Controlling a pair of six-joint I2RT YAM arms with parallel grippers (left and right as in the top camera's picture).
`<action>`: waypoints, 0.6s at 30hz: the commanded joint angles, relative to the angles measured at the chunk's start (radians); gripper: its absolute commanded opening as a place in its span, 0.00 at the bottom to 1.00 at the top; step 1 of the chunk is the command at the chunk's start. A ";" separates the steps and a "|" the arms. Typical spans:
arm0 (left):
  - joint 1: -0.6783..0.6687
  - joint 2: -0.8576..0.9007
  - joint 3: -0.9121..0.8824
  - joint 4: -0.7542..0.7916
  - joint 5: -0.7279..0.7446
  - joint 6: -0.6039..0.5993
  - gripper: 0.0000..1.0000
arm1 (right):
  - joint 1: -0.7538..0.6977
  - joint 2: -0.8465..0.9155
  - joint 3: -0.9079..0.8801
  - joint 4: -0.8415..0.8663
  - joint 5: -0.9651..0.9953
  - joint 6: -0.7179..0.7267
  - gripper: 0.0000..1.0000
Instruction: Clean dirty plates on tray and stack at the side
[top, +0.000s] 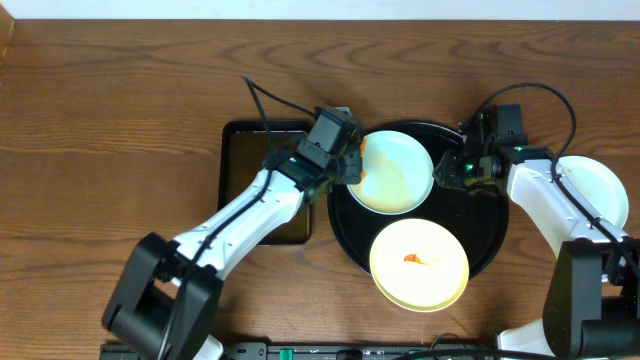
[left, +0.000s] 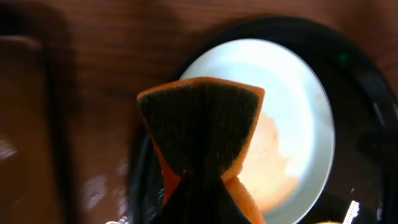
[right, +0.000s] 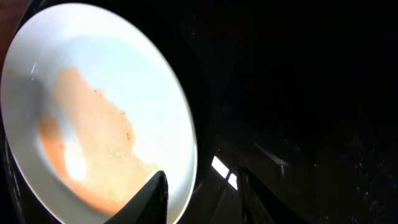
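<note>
Left tool (left: 196, 190) pinches a folded sponge (left: 199, 121) over the left edge of the smeared blue-white plate (left: 298, 106), which lies in the tray (top: 490, 235). Right tool (right: 202, 193) stands open astride the right rim. Plate: stiff, probably wet-slick and breakable; best gripped at the rim.

Overhead looks down — close wrist views share plate (left: 292, 93).

Glossy black round tray (top: 482, 225) with raised rim, flat on the brown wood-grain desk (top: 120, 120). At its far-left part, a pale blue-white plate (top: 392, 170), filmed with thin orange sauce over the near-left half. At the near edge, overhanging the rim, a pale yellow plate (top: 419, 265) with one small orange spot. Off the tray, on the desk to the right, a white plate (top: 600, 185), partly hidden.
</note>
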 joint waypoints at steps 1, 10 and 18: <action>0.038 -0.045 -0.002 -0.073 -0.093 0.043 0.08 | 0.017 0.003 0.012 0.013 -0.018 -0.043 0.36; 0.163 -0.054 -0.004 -0.248 -0.184 0.044 0.08 | 0.054 0.068 0.011 0.055 -0.018 -0.042 0.33; 0.184 -0.052 -0.004 -0.279 -0.184 0.047 0.08 | 0.062 0.167 0.011 0.099 -0.018 -0.001 0.21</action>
